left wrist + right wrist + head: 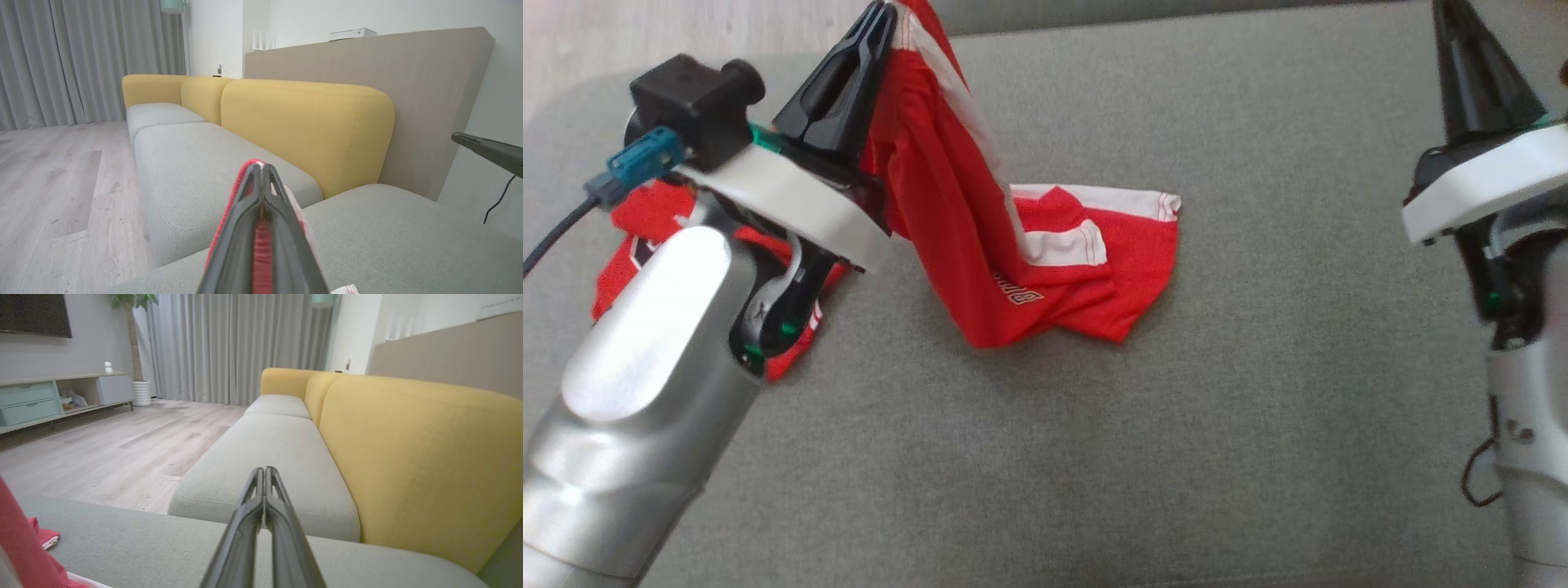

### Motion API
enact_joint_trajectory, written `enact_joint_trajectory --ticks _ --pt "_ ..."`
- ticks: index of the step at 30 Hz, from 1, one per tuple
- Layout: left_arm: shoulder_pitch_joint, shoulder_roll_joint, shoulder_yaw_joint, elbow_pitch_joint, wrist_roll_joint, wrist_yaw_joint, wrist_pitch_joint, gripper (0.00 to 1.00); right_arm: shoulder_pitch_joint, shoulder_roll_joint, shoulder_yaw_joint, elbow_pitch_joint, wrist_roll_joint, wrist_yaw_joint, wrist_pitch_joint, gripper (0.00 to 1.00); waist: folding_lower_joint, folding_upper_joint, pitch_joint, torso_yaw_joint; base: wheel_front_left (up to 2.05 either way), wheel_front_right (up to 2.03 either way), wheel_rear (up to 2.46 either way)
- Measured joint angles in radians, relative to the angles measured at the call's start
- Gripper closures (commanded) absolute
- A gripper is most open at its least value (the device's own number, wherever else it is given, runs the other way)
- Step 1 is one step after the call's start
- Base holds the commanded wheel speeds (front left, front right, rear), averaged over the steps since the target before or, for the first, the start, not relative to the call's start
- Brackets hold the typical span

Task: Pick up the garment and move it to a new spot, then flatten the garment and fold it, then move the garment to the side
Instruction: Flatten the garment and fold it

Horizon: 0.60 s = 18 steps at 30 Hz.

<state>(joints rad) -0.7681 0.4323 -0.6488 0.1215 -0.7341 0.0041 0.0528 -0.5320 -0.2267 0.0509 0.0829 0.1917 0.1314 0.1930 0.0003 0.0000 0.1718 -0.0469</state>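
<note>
Left forearm (645, 343): silver, at the lower left of the head view, slanting up toward the top. It covers part of the garment behind it.
Left pincer (882, 16): at the top of the head view, left of centre. Its dark fingers are clamped on a fold of the red jersey (947, 212). In the left wrist view red cloth (263, 245) shows between the two fingers and bulges past the tips (260, 165) on their left.
Red jersey: one part is held up off the sofa seat (1258, 367) and hangs from the left pincer in a drape. The drape runs down to a crumpled heap at the centre of the head view. It has white stripes and hems, with pale lettering on the lower fold. Another red garment lies at the left, behind the forearm.
Right pincer (1445, 12): at the upper right of the head view. The fingers are pressed together with nothing between them, well apart from the jersey. In the right wrist view the tips (265, 470) point along the sofa.
Sofa seat: grey fabric under both arms.
Backrest (306, 126): yellow, right of centre in the left wrist view.
Floor (61, 183): pale wood planks, at the left.
Curtains (229, 347): grey, at the top centre of the right wrist view.
</note>
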Motion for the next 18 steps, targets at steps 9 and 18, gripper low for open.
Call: enact_joint_trajectory --ticks 9,18 --pt "-0.003 -0.023 -0.029 0.044 0.005 -0.019 -0.020 1.00 0.062 0.115 -0.053 0.095 -0.034 0.000 -0.110 0.00 -0.0002 0.0000 0.015 -0.032 0.00 0.00 0.00" --pt "-0.062 -0.098 -0.042 0.120 0.003 -0.040 -0.013 1.00 0.225 0.171 -0.061 0.134 0.089 0.000 -0.253 0.00 -0.0003 0.0000 0.005 -0.169 0.00 0.00 0.00"
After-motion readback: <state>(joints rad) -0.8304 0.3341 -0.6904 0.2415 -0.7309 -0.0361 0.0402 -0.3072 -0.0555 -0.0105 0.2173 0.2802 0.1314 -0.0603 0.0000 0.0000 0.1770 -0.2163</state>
